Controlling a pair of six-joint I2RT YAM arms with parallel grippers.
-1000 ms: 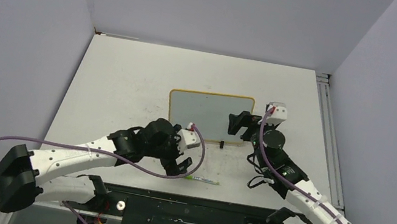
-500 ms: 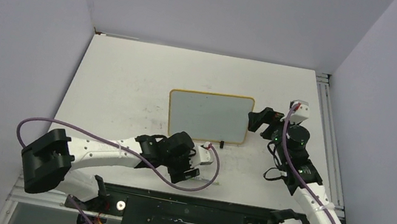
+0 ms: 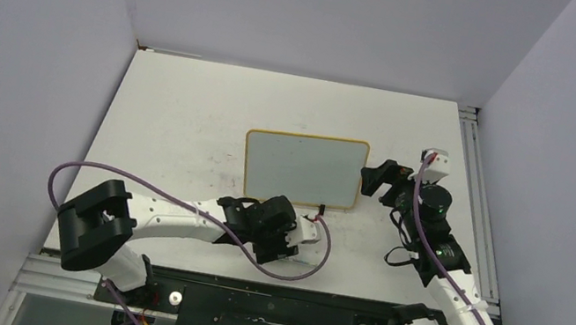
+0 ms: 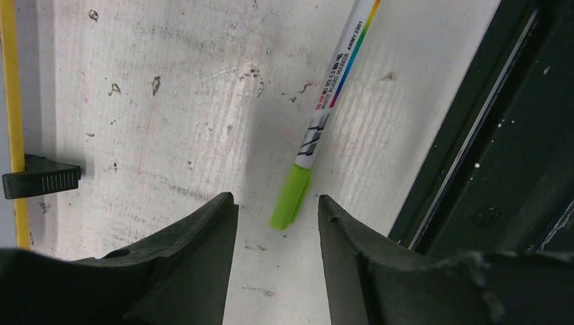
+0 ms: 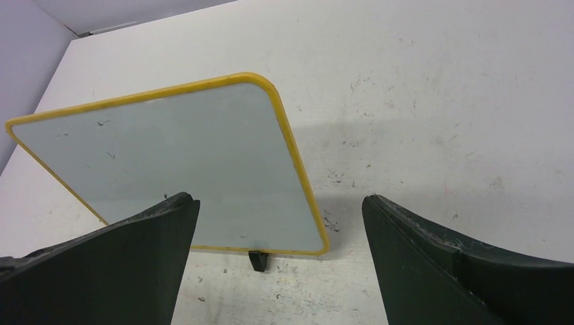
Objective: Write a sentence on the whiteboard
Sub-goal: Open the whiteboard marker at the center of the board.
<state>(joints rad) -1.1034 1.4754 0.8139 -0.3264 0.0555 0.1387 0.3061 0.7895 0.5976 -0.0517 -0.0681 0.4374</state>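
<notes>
Both stand spread: left gripper (image 4: 276, 200) over a green-capped marker (image 4: 325, 115), its tip untouched between the fingers, black rail (image 4: 487, 135) at its right; right gripper (image 5: 281, 198) faces the whiteboard (image 5: 183, 156) just ahead on the scuffed white table (image 4: 169, 101), lavender walls (image 3: 321, 7) around.

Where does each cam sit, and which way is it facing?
Top external: above and behind the bases, looking down on the table and whiteboard; left arm and right arm show.
Left wrist: looks down past the left gripper at a green-capped marker.
Right wrist: raised, looks between the right gripper fingers at the whiteboard.
Shared: all three catch the whiteboard's yellow frame.
</notes>
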